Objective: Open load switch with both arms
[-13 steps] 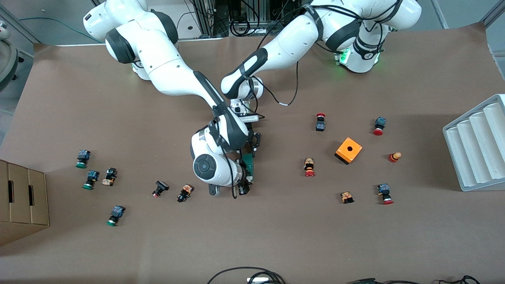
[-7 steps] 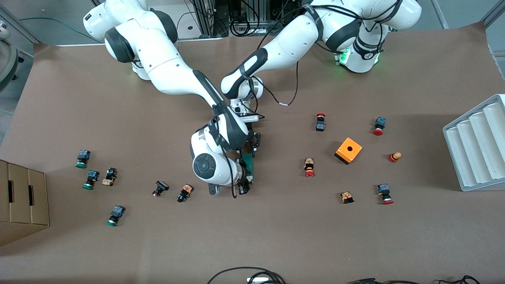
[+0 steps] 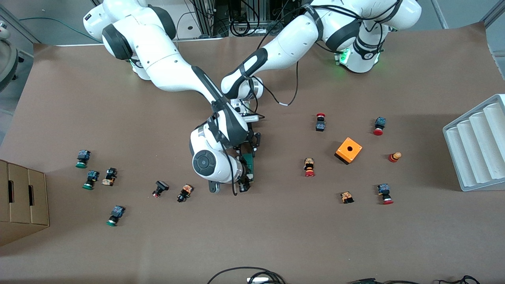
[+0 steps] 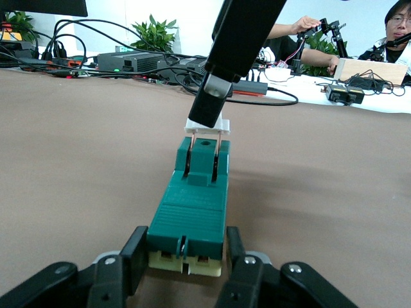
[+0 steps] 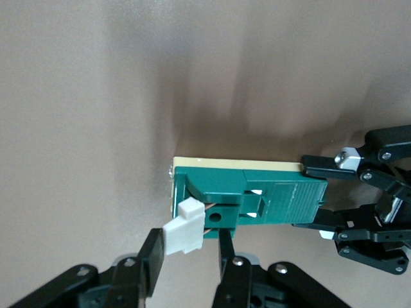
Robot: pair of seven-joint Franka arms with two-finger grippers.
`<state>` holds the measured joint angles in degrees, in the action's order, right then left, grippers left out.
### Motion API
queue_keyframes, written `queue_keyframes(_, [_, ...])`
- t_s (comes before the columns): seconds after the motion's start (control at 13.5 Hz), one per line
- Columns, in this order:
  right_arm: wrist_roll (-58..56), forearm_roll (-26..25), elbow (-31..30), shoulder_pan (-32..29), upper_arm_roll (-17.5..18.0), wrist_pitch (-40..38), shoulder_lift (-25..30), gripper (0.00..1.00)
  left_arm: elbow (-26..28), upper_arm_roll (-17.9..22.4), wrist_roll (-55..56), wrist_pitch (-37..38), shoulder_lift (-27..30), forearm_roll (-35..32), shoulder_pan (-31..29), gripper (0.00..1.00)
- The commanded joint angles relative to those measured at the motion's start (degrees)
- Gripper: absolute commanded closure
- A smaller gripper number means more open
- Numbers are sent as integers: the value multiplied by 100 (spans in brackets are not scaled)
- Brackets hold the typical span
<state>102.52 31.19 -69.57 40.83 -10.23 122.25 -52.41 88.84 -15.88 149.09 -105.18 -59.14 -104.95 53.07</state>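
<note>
Little has shifted beyond the right arm's slight lift: left gripper (image 4: 186, 263) clamps the load switch (image 3: 248, 162) mid-table, right gripper (image 5: 186, 256) is part open around its white lever (image 5: 183, 235), best drawn out straight while the left holds firm.

From the front camera, we see only a green sliver of the load switch (image 3: 249, 162); the right arm's wrist (image 3: 213, 159) covers the rest, and both grippers are mostly hidden there. In the left wrist view, the left gripper (image 4: 186, 269) is cut off by the frame edge. The small push buttons (image 3: 96, 177) are too tiny for us to read.
</note>
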Motion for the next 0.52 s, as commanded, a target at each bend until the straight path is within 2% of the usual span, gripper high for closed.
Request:
queue_keyframes(0.0, [66, -131, -407, -13, 206, -105, 231, 59, 19, -20, -21, 24, 34, 62, 1, 44])
queue_keyframes(0.45, [66, -227, -531, -49, 294, -87, 345, 60, 19, -20, -29, 15, 25, 62, 1, 45])
